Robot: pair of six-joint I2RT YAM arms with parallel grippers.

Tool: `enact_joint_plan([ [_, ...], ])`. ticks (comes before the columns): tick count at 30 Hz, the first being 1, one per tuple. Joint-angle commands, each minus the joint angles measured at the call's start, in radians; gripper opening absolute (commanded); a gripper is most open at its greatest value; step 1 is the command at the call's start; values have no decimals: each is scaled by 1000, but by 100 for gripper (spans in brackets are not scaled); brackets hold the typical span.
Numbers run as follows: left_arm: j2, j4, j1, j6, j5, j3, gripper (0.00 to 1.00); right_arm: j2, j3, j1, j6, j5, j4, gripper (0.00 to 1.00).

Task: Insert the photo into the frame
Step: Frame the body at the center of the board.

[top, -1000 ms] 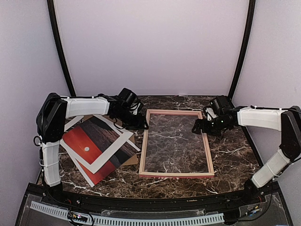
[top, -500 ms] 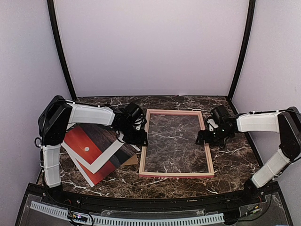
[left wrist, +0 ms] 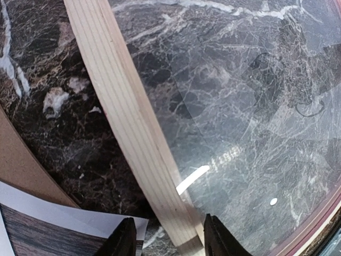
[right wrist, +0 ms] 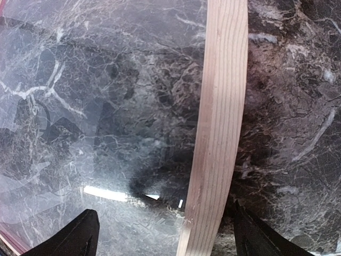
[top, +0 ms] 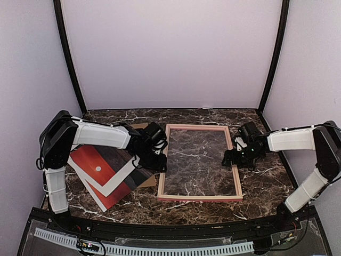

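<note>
Pink wooden frame (top: 200,198), sunset photo (top: 96,160) beside it

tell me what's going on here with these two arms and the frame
Two robot arms are working on a wooden frame lying flat on the marble table. The left end effector straddles the frame's left rail and the right end effector straddles its right rail. Both have their jaws open, and neither is clamped on the wood. The photo lies face up to the left of the frame, over a brown board, and is not yet in the frame.
</note>
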Motion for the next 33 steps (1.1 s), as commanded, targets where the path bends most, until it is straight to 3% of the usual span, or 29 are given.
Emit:
enact_joint_plan([
  [1,-40,-59,-29,-12,-86,-21,44,2,-22,-1,1,-2,34,89],
  [11,-33,-93,-96,-38,-186,-21,41,7,-33,-1,-1,22,35,86],
  [21,-34,-165,-156,-46,-287,-2,40,50,-4,-1,-32,80,20,71],
  [33,-52,-88,-208,-41,-137,40,43,81,42,-19,-90,203,-29,55],
])
